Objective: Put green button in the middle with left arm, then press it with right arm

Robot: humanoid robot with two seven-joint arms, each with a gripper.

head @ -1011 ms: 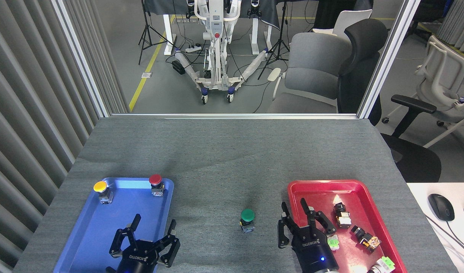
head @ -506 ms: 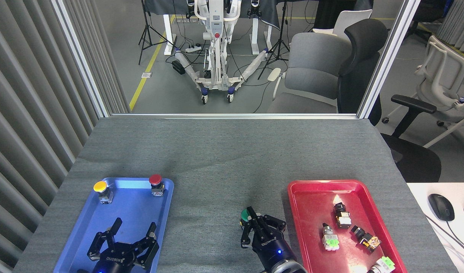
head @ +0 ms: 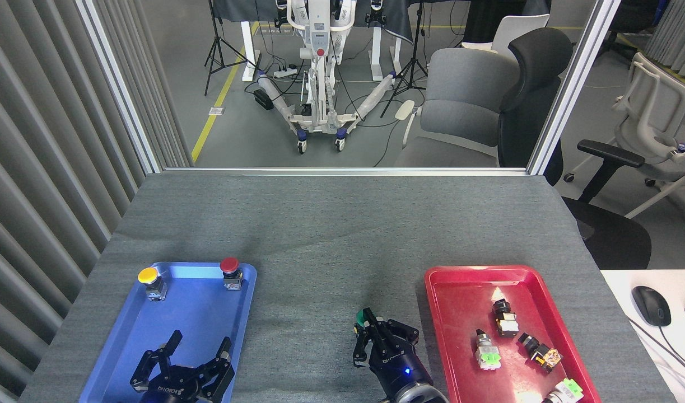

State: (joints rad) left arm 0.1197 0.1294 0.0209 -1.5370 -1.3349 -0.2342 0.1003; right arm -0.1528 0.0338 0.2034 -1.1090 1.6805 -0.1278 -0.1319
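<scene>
green button point(head: 362, 319) mostly hidden by right tool point(head: 372, 336)

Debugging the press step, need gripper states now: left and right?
Left gripper: open, empty, over the blue plastic tray.
Right gripper: fingers drawn together on top of the round dark-green push button; pressing, not holding.

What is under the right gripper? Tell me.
The green button sits under the right gripper on the grey tabletop. Only a sliver of its cap shows; the base and any contact are hidden.
</scene>
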